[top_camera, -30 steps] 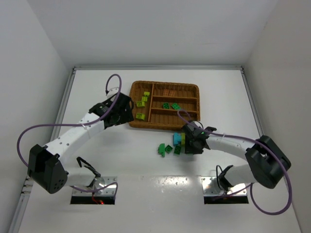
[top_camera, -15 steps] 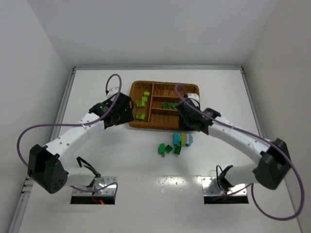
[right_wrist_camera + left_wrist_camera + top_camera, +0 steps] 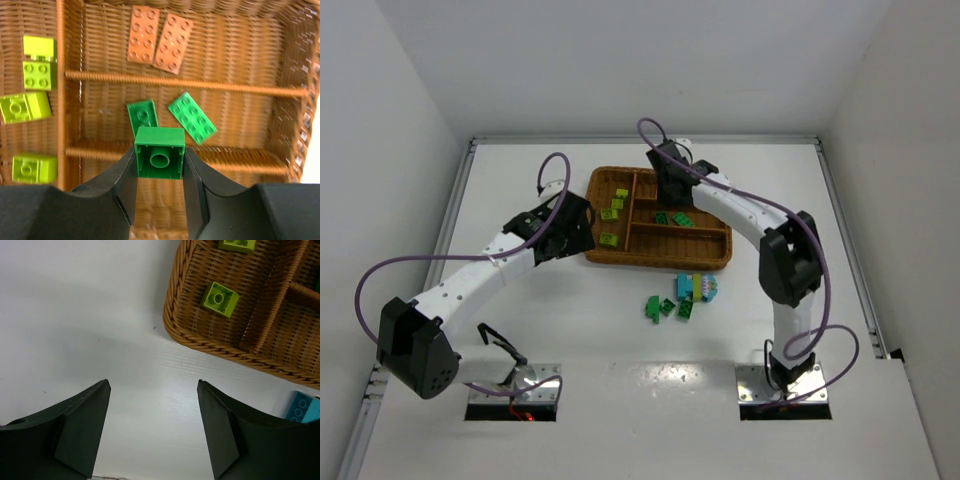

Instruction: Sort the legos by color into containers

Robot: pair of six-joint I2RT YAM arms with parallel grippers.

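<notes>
My right gripper (image 3: 159, 165) is shut on a dark green lego (image 3: 160, 152), hollow underside toward the camera, above the wicker tray (image 3: 185, 82). Below it two green plates (image 3: 192, 117) lie in the middle narrow container. Two orange-brown plates (image 3: 173, 37) lie in the far narrow one, and lime-yellow bricks (image 3: 25, 107) in the wide section. In the top view the right gripper (image 3: 670, 185) hangs over the tray (image 3: 660, 262). My left gripper (image 3: 154, 390) stands open and empty over bare table beside the tray's corner (image 3: 200, 340).
Loose legos lie on the table in front of the tray: green ones (image 3: 665, 307) and a cyan and yellow cluster (image 3: 696, 287). A cyan brick (image 3: 303, 407) shows at the right of the left wrist view. White walls enclose the table.
The right arm has lifted from the loose bricks in front of the tray and swung out over the tray's far side, carrying the green lego. The left arm has not moved.
</notes>
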